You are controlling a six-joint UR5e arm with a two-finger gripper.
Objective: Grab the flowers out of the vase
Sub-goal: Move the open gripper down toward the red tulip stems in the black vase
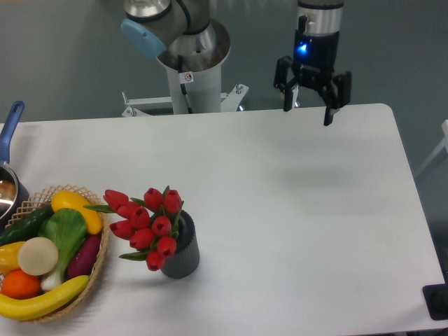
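Observation:
The flowers, a bunch of red tulip buds with green leaves, lean left out of the vase, a short dark grey ribbed cylinder near the table's front left. My gripper hangs open over the table's far edge, right of centre, well above the surface. Nothing is between its fingers. It is far from the flowers, up and to the right of them.
A wicker basket of fruit and vegetables stands just left of the vase. A blue-handled pot pokes in at the left edge. The arm's base rises behind the table. A dark object sits at the front right corner.

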